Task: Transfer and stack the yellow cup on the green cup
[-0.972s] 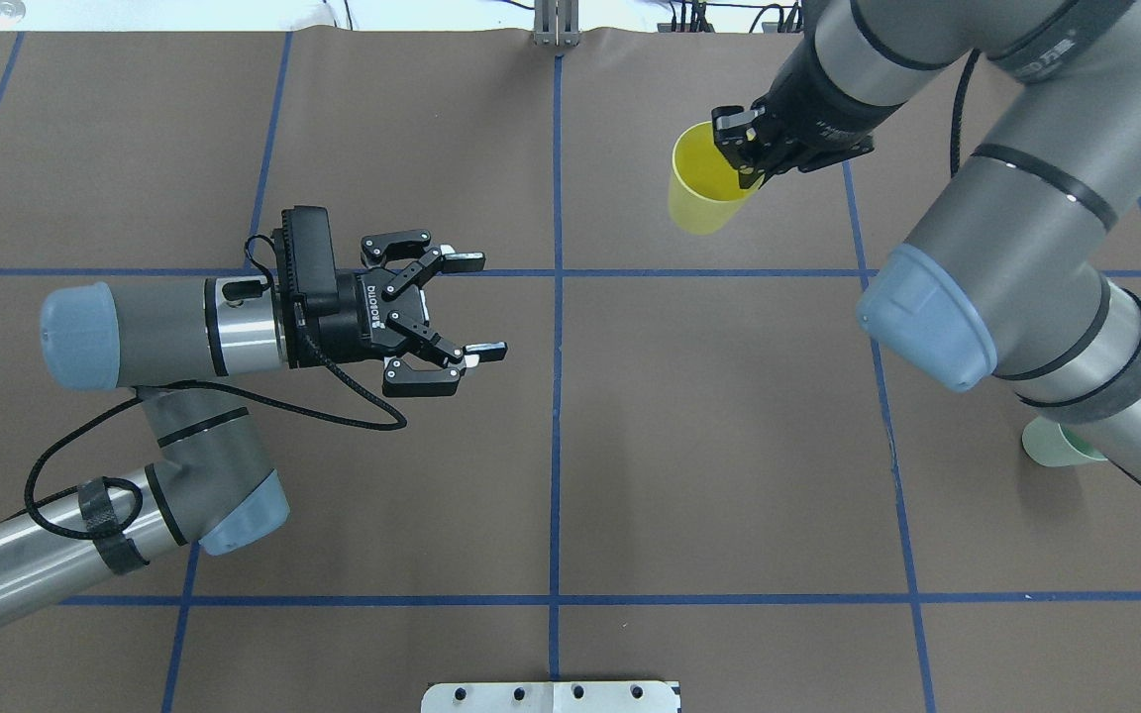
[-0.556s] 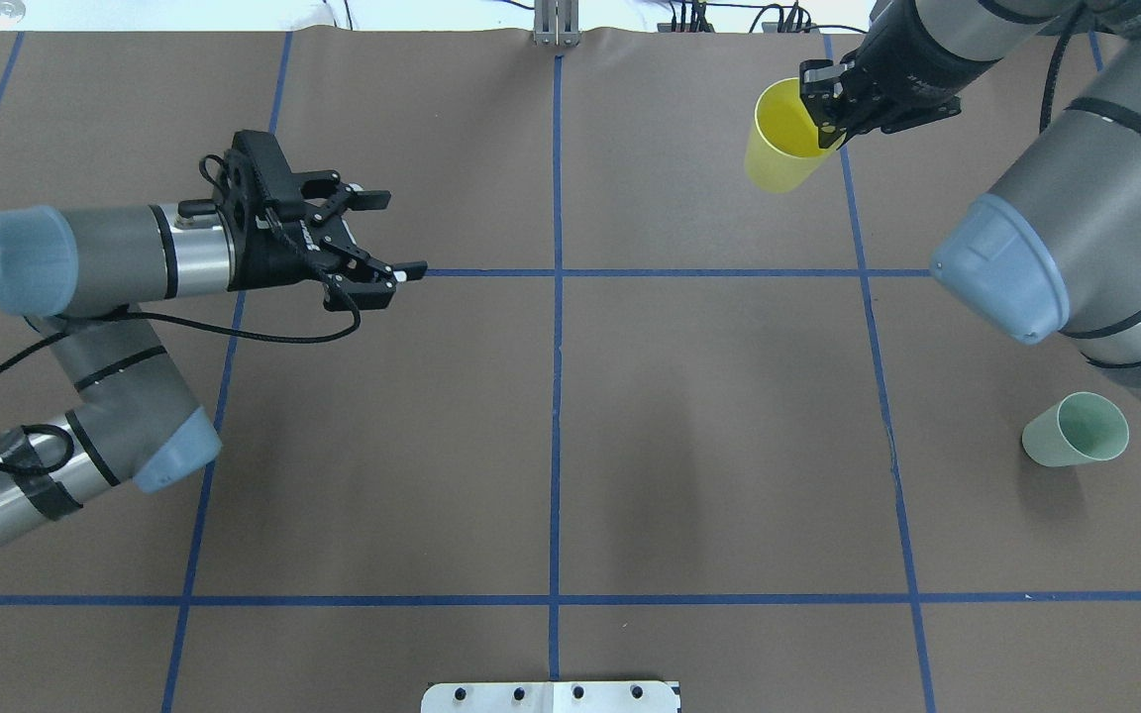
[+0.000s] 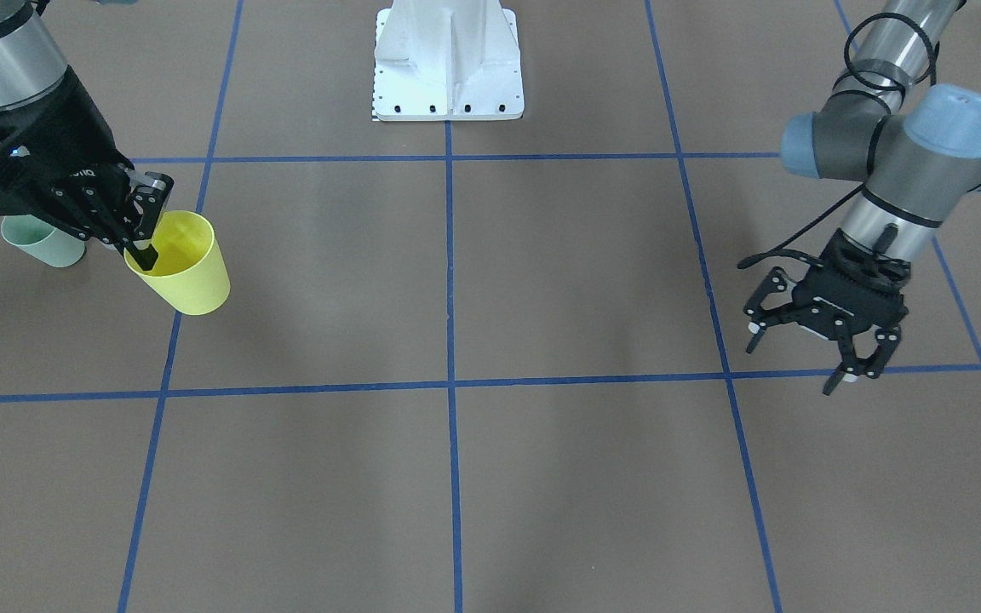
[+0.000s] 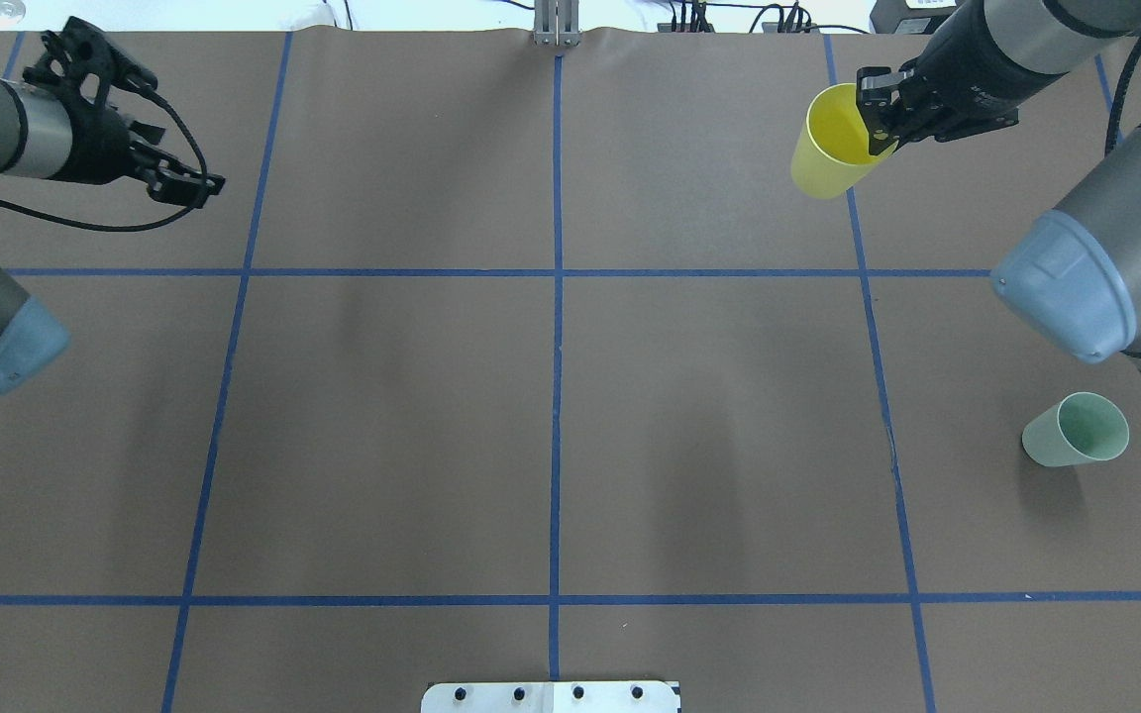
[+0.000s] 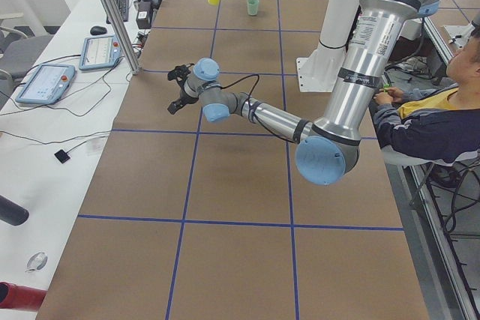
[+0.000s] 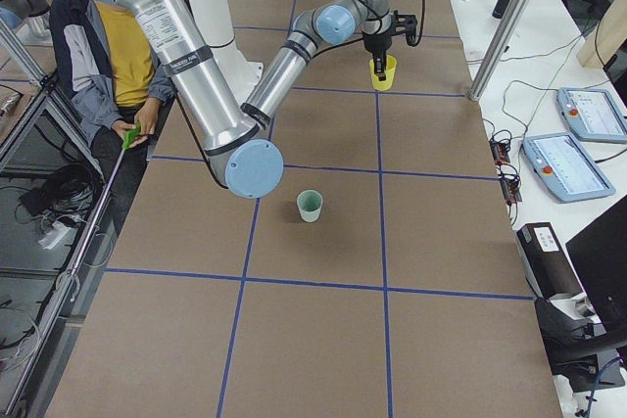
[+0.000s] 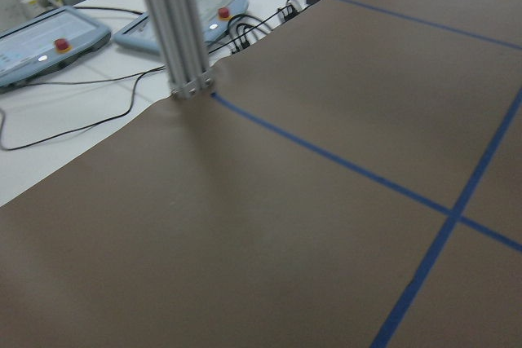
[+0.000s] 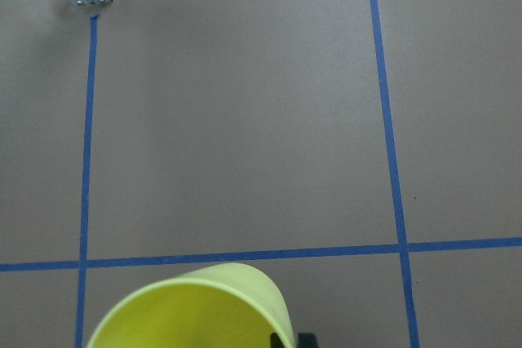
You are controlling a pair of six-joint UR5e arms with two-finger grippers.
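My right gripper (image 4: 878,124) is shut on the rim of the yellow cup (image 4: 831,153), one finger inside it, and holds it tilted at the far right of the table. The hold also shows in the front-facing view, gripper (image 3: 143,247) on cup (image 3: 188,272); the right wrist view shows the cup's rim (image 8: 196,307). The green cup (image 4: 1076,431) stands upright at the near right, well apart from the yellow one, partly behind the gripper in the front-facing view (image 3: 39,243). My left gripper (image 3: 806,362) is open and empty over the far left (image 4: 184,134).
The table is covered in a brown mat with blue tape lines. The white robot base (image 3: 448,68) sits at the near middle edge. An aluminium post (image 4: 556,25) stands at the far edge. A seated operator (image 6: 98,46) is beside the robot.
My right gripper has carried the yellow cup right and toward the far edge, uncovering the green cup. My left arm has drawn back from the middle to the far left, still open.
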